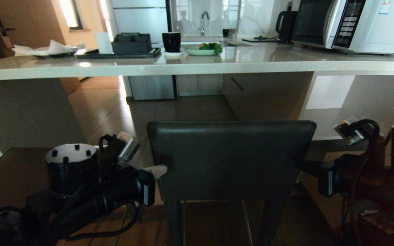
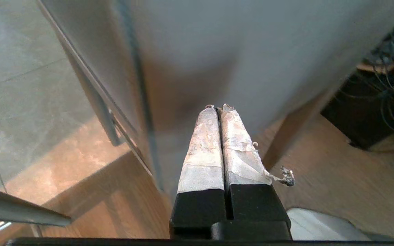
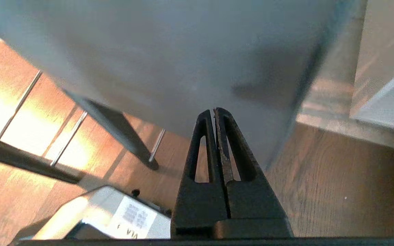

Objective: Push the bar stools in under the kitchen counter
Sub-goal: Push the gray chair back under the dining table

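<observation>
Kitchen setting: wood-look floor (image 1: 214,222) on the near side, pale tile beyond, under the counter.

Left gripper (image 2: 217,108): taped fingers (image 2: 202,150) pressed flat together, nothing between them. Tips at the left edge of the stool backrest (image 1: 231,159), against or just short of it; contact cannot be confirmed. Left arm comes in low from the near left.

Right gripper (image 3: 214,111): black slotted fingers (image 3: 234,153) also clenched tight, empty. Tips at the back face of the same backrest near its right edge, touching or nearly so. In the head view its tips are in front of the backrest's right side, hard to make out against it.

Stool: dark leather backrest faces the robot, upright, centred between the two arms. Slim dark legs (image 1: 173,222) and thin metal footrest bars (image 3: 68,138) below it. Seat is hidden behind the backrest.

Second stool (image 1: 12,174): only part of a dark seat shows at the near left, beside the left arm.

Counter (image 1: 251,63): pale stone slab beyond the stool, higher than the backrest top. Central stool stands on the robot's side of the counter edge, facing the open gap beneath; how far in it sits cannot be judged.

On the slab: black tray (image 1: 121,53), black cup (image 1: 171,41), plate with green items (image 1: 202,50), kettle (image 1: 286,22), microwave (image 1: 347,24).
</observation>
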Controlling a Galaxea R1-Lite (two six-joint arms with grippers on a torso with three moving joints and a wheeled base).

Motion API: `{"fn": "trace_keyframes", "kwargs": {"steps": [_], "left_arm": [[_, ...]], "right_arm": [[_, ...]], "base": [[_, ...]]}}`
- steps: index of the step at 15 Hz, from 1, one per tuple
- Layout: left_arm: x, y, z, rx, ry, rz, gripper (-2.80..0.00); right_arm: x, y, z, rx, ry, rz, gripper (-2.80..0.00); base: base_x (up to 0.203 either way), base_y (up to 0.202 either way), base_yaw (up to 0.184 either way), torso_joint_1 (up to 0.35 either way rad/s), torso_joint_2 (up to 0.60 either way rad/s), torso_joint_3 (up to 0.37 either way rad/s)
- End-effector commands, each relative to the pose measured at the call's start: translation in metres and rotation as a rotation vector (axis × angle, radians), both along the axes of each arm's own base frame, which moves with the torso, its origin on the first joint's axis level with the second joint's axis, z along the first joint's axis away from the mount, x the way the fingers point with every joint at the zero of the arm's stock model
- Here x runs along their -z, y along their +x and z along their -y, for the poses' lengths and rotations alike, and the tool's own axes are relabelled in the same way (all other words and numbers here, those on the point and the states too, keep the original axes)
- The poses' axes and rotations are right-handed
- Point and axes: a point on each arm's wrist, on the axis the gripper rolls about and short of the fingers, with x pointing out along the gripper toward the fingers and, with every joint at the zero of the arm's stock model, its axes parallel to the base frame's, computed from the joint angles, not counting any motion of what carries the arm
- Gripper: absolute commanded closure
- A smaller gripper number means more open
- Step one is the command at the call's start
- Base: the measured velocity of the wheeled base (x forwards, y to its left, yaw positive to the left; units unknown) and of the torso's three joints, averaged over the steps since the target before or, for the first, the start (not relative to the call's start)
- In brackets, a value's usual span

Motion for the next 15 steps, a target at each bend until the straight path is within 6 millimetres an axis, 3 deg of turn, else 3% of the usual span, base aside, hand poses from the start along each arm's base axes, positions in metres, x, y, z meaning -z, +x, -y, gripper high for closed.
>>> {"fn": "trace_keyframes", "kwargs": {"steps": [1, 3, 5, 7, 10, 15], "left_arm": [[-0.004, 0.004, -0.001, -0.013, -0.009, 0.019, 0.0], [-0.009, -0.002, -0.005, -0.014, -0.017, 0.036, 0.0], [-0.022, -0.02, -0.015, -0.012, -0.041, 0.077, 0.0], [-0.018, -0.026, -0.03, -0.093, -0.021, 0.071, 0.0], [-0.014, -0.008, -0.04, -0.193, 0.034, 0.085, 0.0], [-0.007, 0.046, -0.026, -0.268, 0.048, 0.079, 0.0]], "right_arm": [[0.009, 0.017, -0.006, 0.01, -0.007, -0.003, 0.0], [0.008, 0.017, -0.005, 0.045, -0.01, 0.035, 0.0], [-0.006, -0.005, 0.003, 0.051, 0.001, 0.074, 0.0], [-0.011, -0.019, 0.021, 0.114, -0.012, 0.068, 0.0], [-0.012, -0.002, 0.05, 0.265, -0.082, 0.064, 0.0], [-0.008, 0.035, 0.04, 0.225, -0.082, 0.056, 0.0]], "base": [[0.0, 0.0, 0.0, 0.0, 0.0, 0.0], [0.0, 0.0, 0.0, 0.0, 0.0, 0.0], [0.0, 0.0, 0.0, 0.0, 0.0, 0.0], [0.0, 0.0, 0.0, 0.0, 0.0, 0.0], [0.0, 0.0, 0.0, 0.0, 0.0, 0.0], [0.0, 0.0, 0.0, 0.0, 0.0, 0.0]]}}
